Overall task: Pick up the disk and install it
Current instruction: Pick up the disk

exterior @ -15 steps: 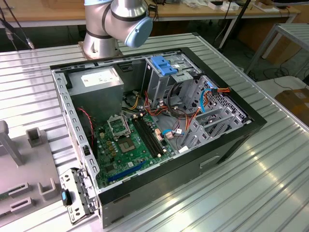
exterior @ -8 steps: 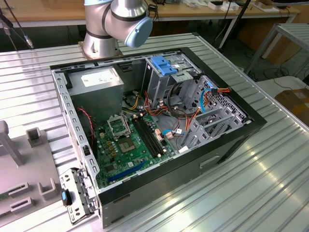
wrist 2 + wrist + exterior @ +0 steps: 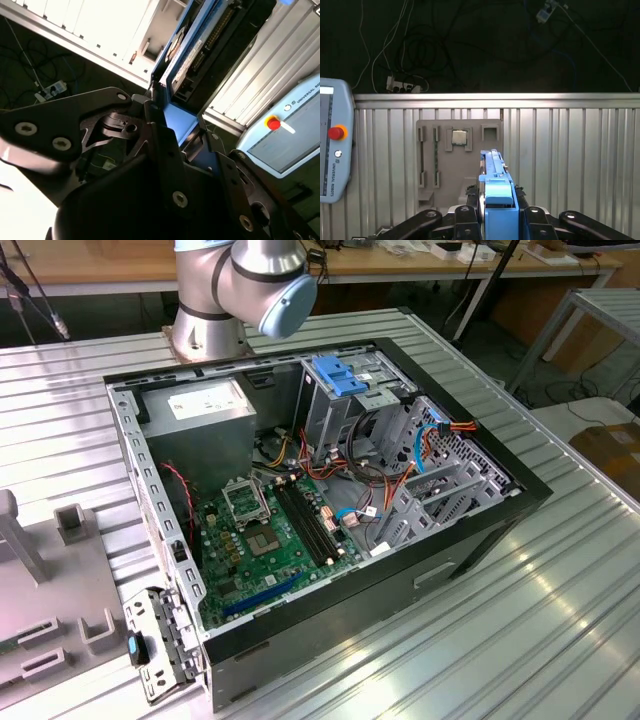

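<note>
The gripper (image 3: 498, 214) has its fingers clenched on the disk (image 3: 494, 167), probably across its flat faces. It's stiff, fairly heavy and shock-sensitive, so grip it firmly.

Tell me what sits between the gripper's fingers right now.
The disk, seen edge-on with its blue rail showing, is clamped in the gripper. Both wrist views show it.

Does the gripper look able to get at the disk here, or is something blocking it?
Probably yes: in both wrist views the disk sits between the fingers of the gripper, which looks shut on its blue rails; nothing lies between them.
</note>
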Controlling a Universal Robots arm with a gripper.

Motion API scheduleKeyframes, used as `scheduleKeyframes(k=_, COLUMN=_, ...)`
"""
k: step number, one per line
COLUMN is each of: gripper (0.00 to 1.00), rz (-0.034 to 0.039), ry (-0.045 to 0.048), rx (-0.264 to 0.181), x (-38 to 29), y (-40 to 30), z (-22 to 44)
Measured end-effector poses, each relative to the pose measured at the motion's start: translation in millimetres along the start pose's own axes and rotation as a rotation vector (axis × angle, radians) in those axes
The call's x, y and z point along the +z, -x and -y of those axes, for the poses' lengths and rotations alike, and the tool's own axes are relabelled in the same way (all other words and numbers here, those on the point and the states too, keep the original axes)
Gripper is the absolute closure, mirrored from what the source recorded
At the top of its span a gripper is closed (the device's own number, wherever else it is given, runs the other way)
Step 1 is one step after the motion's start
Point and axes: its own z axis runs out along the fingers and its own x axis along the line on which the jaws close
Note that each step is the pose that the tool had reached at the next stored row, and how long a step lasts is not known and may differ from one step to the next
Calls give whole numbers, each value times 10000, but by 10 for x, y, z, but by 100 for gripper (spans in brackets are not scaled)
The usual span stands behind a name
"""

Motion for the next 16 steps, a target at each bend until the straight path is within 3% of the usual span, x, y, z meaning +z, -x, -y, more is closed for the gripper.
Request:
scheduleKeyframes(k=3, gripper=63, rz=0, ry=-1, rx=-1, x=4, y=0, z=123)
scheduleKeyframes(k=6, gripper=63, rz=0, ry=0, rx=0, x=7, y=1, z=202)
scheduleKeyframes(k=16, gripper=63, rz=0, ry=0, rx=0, x=18, y=2, z=365)
